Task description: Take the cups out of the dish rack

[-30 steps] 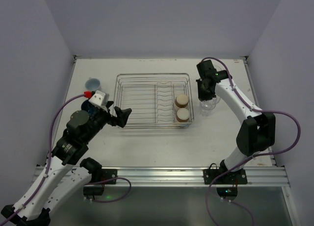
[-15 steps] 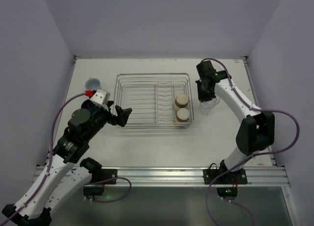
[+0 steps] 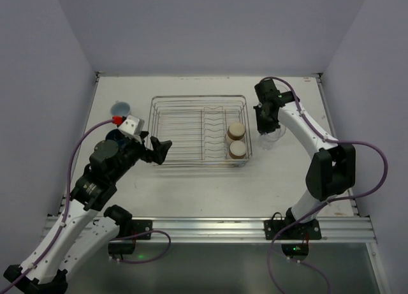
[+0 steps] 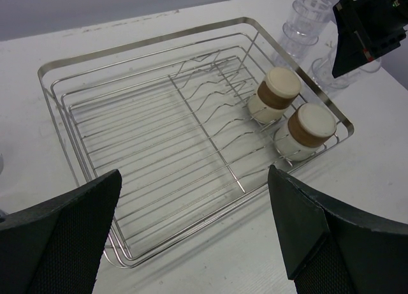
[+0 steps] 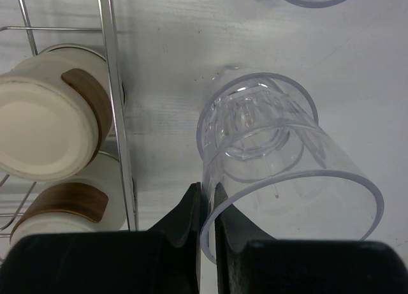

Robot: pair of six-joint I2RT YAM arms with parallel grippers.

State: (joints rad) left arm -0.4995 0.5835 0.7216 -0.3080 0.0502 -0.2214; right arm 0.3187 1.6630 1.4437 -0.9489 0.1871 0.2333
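The silver wire dish rack [image 3: 191, 102] lies mid-table, and two cream cups with tan bands [image 3: 236, 131] [image 3: 238, 149] lie in its right end. My right gripper [image 5: 207, 195] is shut on the wall of a clear cup [image 5: 299, 179], just right of the rack. The held cup's base hangs in or just over the mouth of another clear cup [image 5: 220, 96]; I cannot tell whether they touch. My left gripper [image 4: 191, 185] stands wide open and empty over the rack's [image 4: 57, 96] near left corner. From there the cream cups [image 4: 280, 93] [image 4: 309, 129] show at the rack's far right.
A pale blue cup [image 3: 119, 108] stands on the table left of the rack. A dark blue cup [image 3: 112, 135] is partly hidden by my left arm. More clear cups [image 4: 306, 20] stand stacked beyond the rack's right side. Grey walls close in the table on three sides.
My right gripper, with the clear cup in it, has drifted slightly left, toward the rack. My left arm has barely shifted and its jaws stay wide.
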